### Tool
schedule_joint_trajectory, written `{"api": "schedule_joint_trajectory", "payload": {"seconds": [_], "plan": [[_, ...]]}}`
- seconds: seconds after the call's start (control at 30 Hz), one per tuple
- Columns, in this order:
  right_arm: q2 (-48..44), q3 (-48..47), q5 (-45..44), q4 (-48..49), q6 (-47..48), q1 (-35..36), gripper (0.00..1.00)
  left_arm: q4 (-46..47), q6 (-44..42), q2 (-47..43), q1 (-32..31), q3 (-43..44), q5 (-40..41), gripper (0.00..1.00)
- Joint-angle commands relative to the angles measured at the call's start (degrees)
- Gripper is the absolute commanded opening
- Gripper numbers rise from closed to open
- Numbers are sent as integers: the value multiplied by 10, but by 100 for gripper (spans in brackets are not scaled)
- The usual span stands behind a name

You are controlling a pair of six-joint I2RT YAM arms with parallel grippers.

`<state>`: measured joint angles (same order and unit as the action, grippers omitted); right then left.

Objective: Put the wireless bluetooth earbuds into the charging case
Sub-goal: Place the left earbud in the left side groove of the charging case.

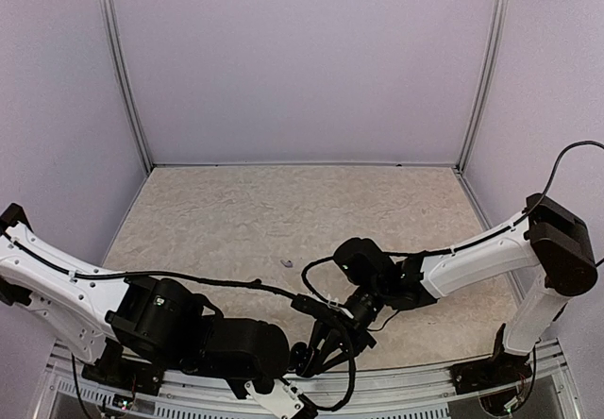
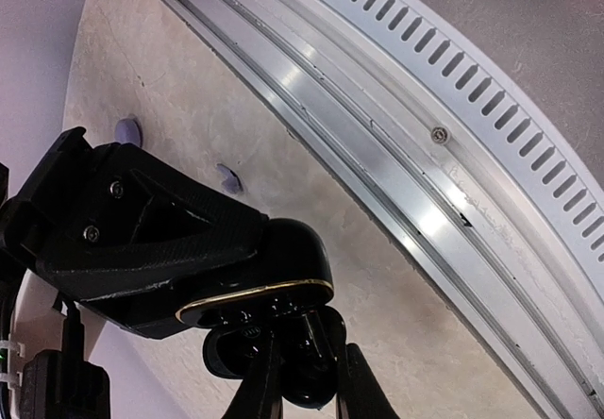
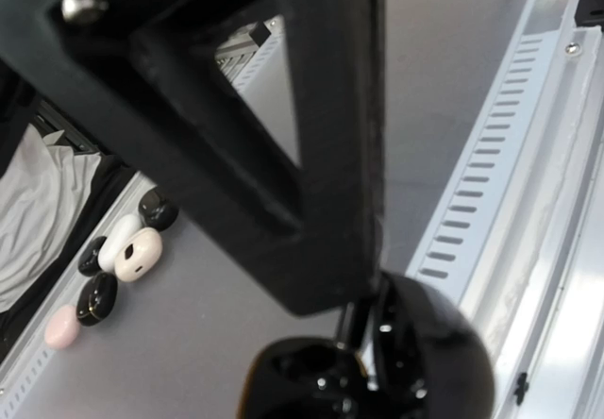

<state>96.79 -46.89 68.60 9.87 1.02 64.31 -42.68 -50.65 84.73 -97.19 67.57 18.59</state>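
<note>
Gripping the charging case (image 2: 283,263), a glossy black rounded shell with a thin gold rim, the left hand (image 2: 304,362) has its matte black fingers (image 2: 363,395) closed on the lower part. The right hand (image 2: 222,268), with ribbed triangular fingers, is closed on the same shell from the other side. Both meet at the near edge of the table (image 1: 283,211), a beige, mottled, stone-like surface. Two lavender earbuds (image 2: 127,132), tiny and bean-shaped, lie apart on the table, well clear of the case. I cannot tell where the black buds are. A brushed aluminium rail (image 2: 396,183) and a white slotted strip (image 2: 491,79) run along the edge. Beyond it, smooth pebble-shaped pieces (image 3: 118,254) in black, white and pink sit on a grey surface.
</note>
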Motion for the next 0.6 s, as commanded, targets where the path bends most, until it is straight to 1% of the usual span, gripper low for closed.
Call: {"api": "schedule_joint_trajectory", "payload": {"seconds": [0.0,0.57], "plan": [[6,-14,15,3,0,8,0,7,-4,9,-3,13,-14,11],[11,-7,7,14,-8,10,0,3,-1,25,-4,20,-11,11]]}}
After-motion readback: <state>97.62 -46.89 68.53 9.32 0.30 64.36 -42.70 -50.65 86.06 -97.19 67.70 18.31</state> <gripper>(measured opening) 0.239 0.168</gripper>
